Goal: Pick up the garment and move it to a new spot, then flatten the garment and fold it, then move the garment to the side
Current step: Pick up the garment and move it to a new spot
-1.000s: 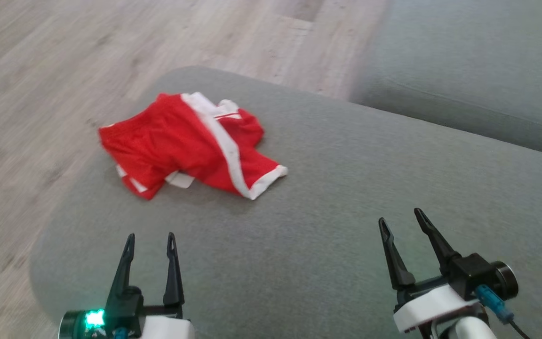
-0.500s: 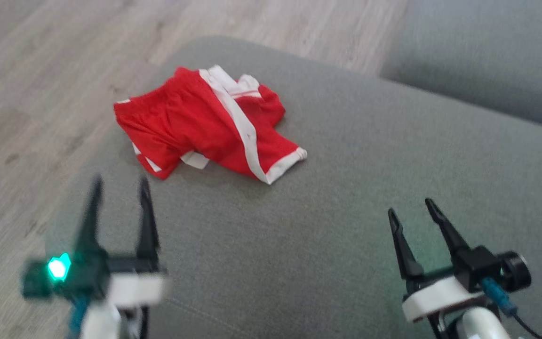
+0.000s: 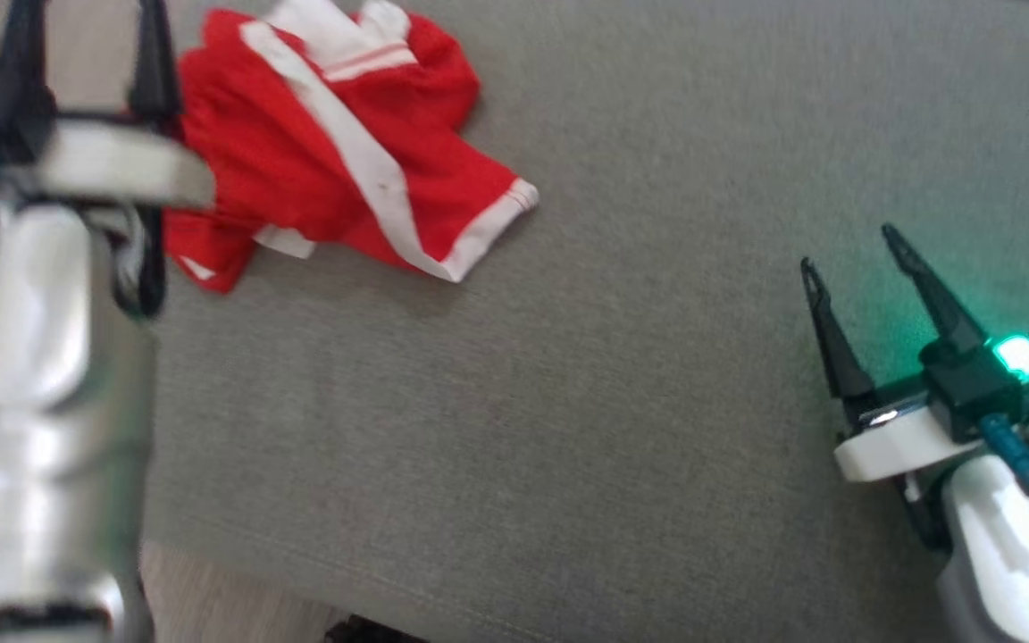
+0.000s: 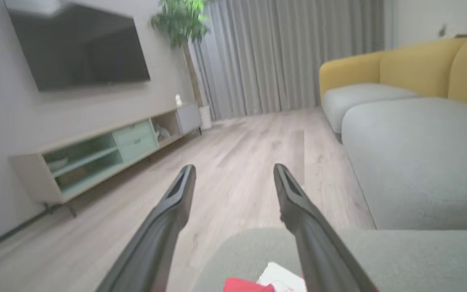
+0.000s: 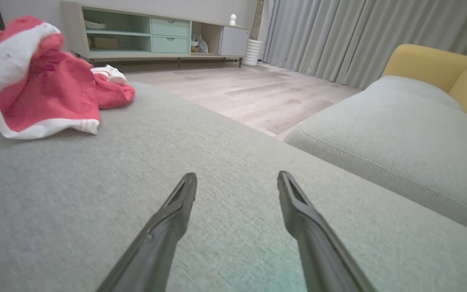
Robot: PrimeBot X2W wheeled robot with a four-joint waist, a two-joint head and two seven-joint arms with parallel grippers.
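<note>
The grey cushion [image 3: 568, 402] is the reference surface. A second grey seat [image 5: 399, 134] with a yellow back stands beyond the cushion's far right edge. Wooden floor [image 4: 237, 154] borders the cushion on its far and left sides.

The garment [image 3: 327, 152], red shorts with white trim, lies crumpled on the cushion's far left corner, close to the left edge. Its long axis runs diagonally, from that far left corner toward the cushion's middle. A white side stripe [image 3: 345, 143] follows this axis. The white-hemmed leg opening [image 3: 488, 232] is the end that points toward the middle of the cushion. The bunched white trim sits at the opposite, far end.

The left gripper [image 3: 86, 54] is over the cushion's far left corner, above the garment's left part; it is blurred in the head view. Its fingers [image 4: 168, 219] are spread wide, with tips aimed past the cushion's far edge over the floor. The garment lies below and behind the fingertips, under the gap between the fingers. Contact with the cloth cannot be confirmed.

The right gripper [image 3: 848, 247] is low over the cushion's near right area. Its fingers [image 5: 164, 227] are spread wide. The garment lies well apart from them, ahead and to the left.
</note>
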